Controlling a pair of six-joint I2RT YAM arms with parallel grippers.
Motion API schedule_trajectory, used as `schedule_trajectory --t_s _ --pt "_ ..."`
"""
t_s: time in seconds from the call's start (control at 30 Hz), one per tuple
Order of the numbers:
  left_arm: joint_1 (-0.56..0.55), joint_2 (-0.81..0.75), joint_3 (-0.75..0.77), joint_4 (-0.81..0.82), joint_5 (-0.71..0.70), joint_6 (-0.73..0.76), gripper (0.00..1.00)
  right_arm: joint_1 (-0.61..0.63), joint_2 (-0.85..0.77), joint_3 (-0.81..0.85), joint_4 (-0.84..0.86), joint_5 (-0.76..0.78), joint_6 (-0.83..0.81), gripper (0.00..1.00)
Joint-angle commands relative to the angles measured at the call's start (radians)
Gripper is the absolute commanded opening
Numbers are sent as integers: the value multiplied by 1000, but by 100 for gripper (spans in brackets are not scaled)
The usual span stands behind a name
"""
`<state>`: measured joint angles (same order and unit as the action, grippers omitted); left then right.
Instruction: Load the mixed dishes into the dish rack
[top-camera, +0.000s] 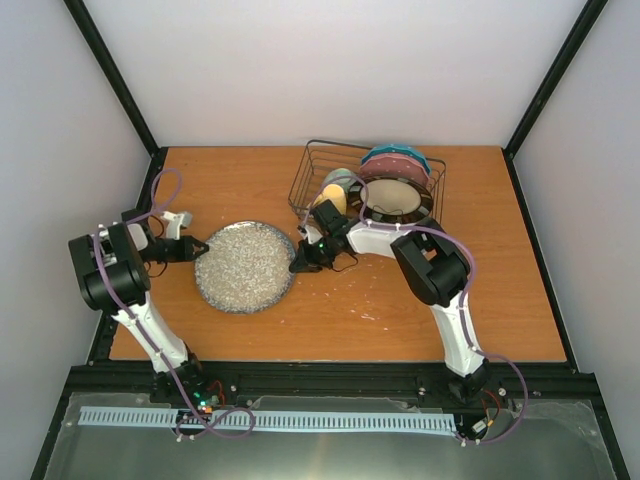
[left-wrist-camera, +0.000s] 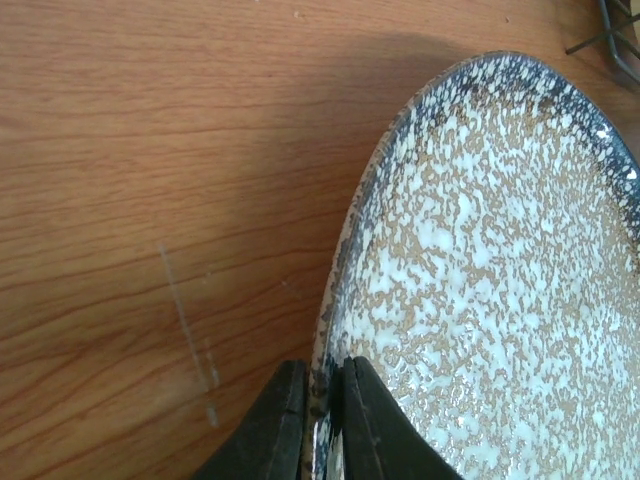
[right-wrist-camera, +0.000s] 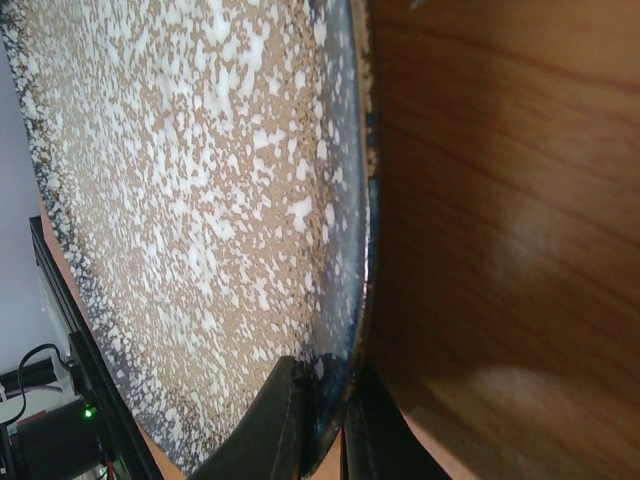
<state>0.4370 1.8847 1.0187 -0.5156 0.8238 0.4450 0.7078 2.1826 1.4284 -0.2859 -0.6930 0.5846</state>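
Observation:
The large grey speckled plate (top-camera: 245, 267) is held over the table between both arms. My left gripper (top-camera: 200, 249) is shut on its left rim (left-wrist-camera: 322, 385); my right gripper (top-camera: 297, 262) is shut on its right rim (right-wrist-camera: 335, 400). The plate takes up about half of the left wrist view (left-wrist-camera: 500, 300) and the right wrist view (right-wrist-camera: 200, 200). The black wire dish rack (top-camera: 310, 170) stands at the back right. It holds the yellow mug (top-camera: 332, 202), pale green bowl (top-camera: 340, 180), dark-rimmed cream plate (top-camera: 392, 197), pink plate (top-camera: 393, 163) and teal plate (top-camera: 418, 158).
The wooden table (top-camera: 400, 300) is bounded by black frame posts and pale walls. A corner of the rack's wire (left-wrist-camera: 615, 35) shows at the top right of the left wrist view. The right arm (top-camera: 430, 260) crosses in front of the rack.

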Motion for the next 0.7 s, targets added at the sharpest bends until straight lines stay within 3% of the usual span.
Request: schedule_trajectory --t_s 0.0,0.17,0.4,0.67 --pt "-93 -13 -18 -97 174 54 11 61 -88 -10 174 -48 -139 3" --pt "-114 -28 -23 -101 246 71 17 33 -143 -6 175 -53 -150 3" --pt "-196 41 -7 -131 222 85 26 9 -185 -13 157 -60 -173 3" --pt "-278 105 13 -157 255 92 21 2 -192 -26 168 -71 -171 3"
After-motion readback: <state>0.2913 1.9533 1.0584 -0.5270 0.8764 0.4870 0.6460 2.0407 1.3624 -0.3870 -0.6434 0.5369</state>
